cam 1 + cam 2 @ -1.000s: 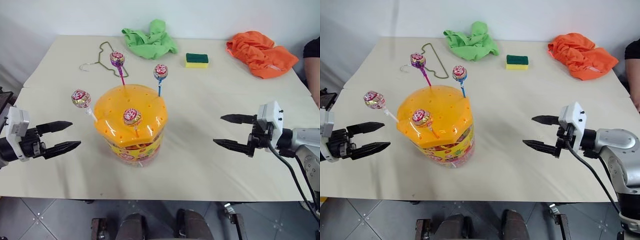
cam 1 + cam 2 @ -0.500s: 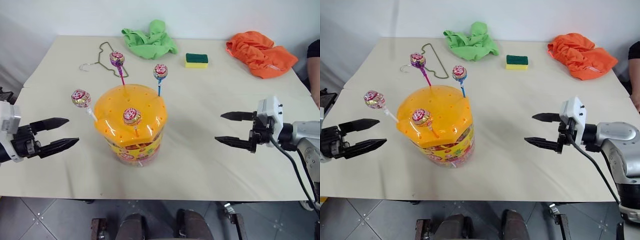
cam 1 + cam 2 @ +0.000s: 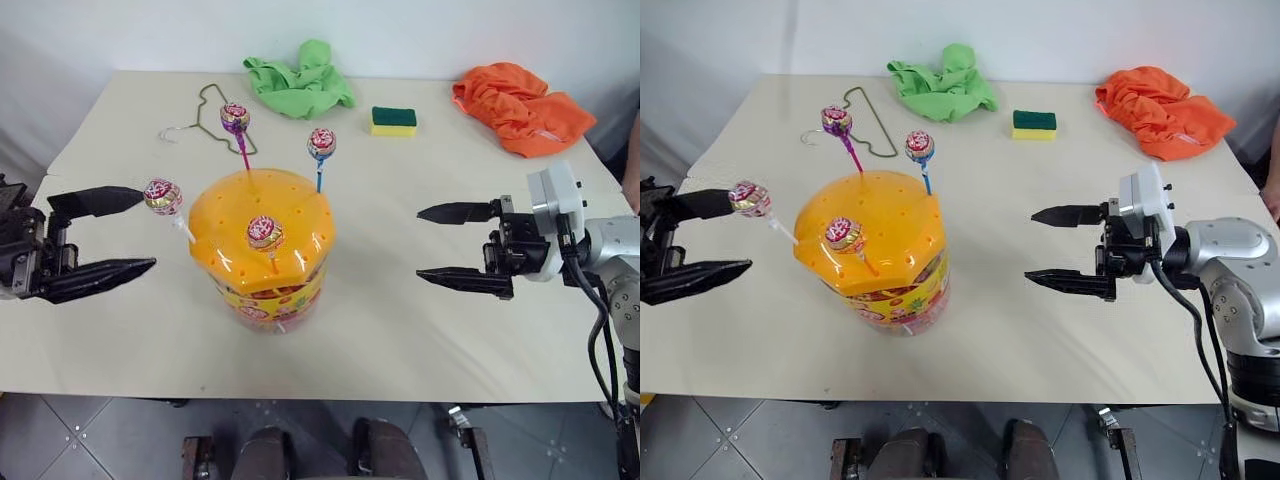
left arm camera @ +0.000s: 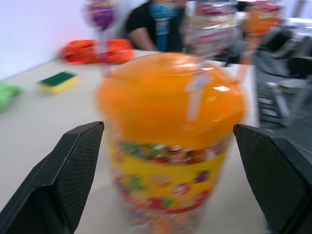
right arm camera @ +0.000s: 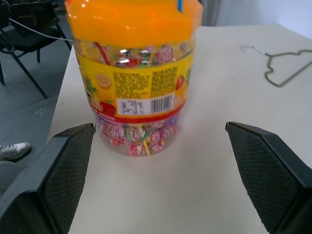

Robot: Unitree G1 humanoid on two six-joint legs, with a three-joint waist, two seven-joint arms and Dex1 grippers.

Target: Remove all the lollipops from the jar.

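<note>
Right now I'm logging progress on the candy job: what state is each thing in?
jar: upright, orange lid on.
lollipops: four, all standing in the lid's holes.
left gripper: open, empty.
right gripper: open, empty.
green cloth: crumpled.
orange cloth: crumpled.
sponge: lying flat.

Beige table [image 3: 420, 330], plain white wall [image 3: 450, 35] behind, grey tiled floor [image 3: 90, 440] below

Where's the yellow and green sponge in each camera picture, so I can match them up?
Left eye view: sponge at the far side of the table, between the green cloth and the orange cloth.
Right eye view: same spot.
Left wrist view: far beyond the jar, near the orange cloth.
Right wrist view: not in it.
Shared landmark: the jar.
</note>
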